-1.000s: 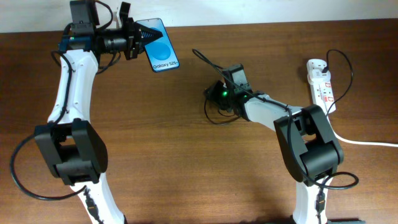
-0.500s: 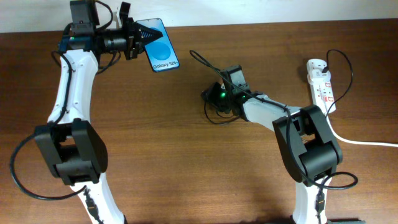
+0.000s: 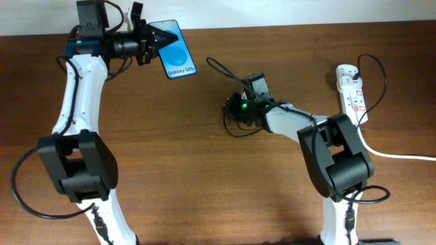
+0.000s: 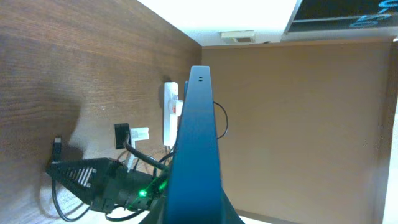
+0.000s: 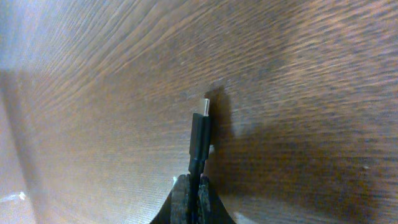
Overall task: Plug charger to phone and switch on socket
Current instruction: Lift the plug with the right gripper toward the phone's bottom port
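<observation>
My left gripper is shut on the phone, blue screen up, at the table's back, left of the middle. In the left wrist view the phone shows edge-on between the jaws. My right gripper is shut on the charger, a thin black cable looping toward the front from it near the table's middle. In the right wrist view the charger's plug sticks out from the shut fingers, its metal tip just above the wood. The socket, a white power strip, lies at the far right, apart from both grippers.
The socket's thick white cord runs off the right edge. A black cable loops from the strip. The socket also shows far off in the left wrist view. Bare wood lies between the phone and the right gripper.
The right gripper with the charger plug shifted slightly left and then back right, and the cable loop above it moved. The left arm and phone have not moved.
</observation>
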Controlling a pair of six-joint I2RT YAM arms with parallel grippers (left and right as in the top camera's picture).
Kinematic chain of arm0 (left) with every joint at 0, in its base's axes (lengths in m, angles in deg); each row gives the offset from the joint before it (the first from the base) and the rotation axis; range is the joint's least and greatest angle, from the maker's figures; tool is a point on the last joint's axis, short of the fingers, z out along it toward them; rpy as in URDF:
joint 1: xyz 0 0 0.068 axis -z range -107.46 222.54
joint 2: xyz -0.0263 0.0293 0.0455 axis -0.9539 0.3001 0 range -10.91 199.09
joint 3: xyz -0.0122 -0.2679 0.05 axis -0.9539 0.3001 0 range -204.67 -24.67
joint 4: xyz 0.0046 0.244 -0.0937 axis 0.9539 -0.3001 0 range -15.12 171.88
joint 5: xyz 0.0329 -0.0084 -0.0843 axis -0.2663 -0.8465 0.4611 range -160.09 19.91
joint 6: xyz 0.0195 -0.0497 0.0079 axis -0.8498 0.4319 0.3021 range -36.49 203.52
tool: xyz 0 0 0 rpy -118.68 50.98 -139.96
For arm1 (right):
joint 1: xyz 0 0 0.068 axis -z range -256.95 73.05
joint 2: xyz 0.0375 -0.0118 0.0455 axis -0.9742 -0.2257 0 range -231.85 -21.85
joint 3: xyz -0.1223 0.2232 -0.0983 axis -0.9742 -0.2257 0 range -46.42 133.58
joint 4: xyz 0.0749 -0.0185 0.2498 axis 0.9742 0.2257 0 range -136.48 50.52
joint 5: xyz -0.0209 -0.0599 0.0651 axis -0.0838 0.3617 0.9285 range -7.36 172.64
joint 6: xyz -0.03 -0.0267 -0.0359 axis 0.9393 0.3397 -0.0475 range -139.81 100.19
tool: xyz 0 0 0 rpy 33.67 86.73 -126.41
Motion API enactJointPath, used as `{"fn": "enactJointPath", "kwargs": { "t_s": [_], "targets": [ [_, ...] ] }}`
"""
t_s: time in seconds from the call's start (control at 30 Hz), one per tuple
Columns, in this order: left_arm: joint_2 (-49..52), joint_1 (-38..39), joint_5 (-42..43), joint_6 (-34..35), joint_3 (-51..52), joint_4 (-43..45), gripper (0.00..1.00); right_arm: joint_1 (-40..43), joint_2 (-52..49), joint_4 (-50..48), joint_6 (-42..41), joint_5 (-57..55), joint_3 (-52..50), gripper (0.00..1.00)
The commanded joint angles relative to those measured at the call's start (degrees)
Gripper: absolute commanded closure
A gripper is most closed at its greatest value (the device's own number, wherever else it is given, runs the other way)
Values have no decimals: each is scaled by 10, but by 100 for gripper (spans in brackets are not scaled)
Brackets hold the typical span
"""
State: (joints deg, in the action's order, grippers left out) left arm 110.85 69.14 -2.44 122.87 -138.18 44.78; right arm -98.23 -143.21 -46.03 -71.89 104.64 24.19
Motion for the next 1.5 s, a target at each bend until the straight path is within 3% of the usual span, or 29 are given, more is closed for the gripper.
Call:
{"fn": "enactJointPath", "kwargs": {
  "t_s": [0.0,0.07,0.17,0.23,0.33,0.47,0.57,0.67,0.93,1.13,1.3,1.47],
  "targets": [
    [5,-1,49,-43,-5,1,100,39,9,2,71,75,1,96],
    [5,-1,73,-66,-5,2,100,65,64,28,154,128,1,96],
    [5,3,160,-162,-5,2,100,103,224,176,317,152,1,96],
    [5,10,166,-168,-5,7,100,117,323,238,372,188,1,96],
    [5,26,198,-167,-5,44,100,119,413,287,384,216,1,96],
    [5,37,222,-160,-5,71,100,115,449,352,381,304,-10,96],
    [5,37,195,-152,-5,71,100,98,449,305,330,316,-49,96],
    [5,38,194,-152,-5,86,100,89,450,137,207,329,-132,96],
    [5,41,139,-65,-5,125,100,73,450,-93,90,309,-242,96],
    [5,65,122,-7,-5,169,100,-18,450,-160,33,203,-242,96],
    [5,78,124,89,-5,274,100,-24,450,-227,-10,199,-242,96],
    [5,84,123,138,-5,277,100,-24,450,-250,-20,189,-242,96]
  ]
}}
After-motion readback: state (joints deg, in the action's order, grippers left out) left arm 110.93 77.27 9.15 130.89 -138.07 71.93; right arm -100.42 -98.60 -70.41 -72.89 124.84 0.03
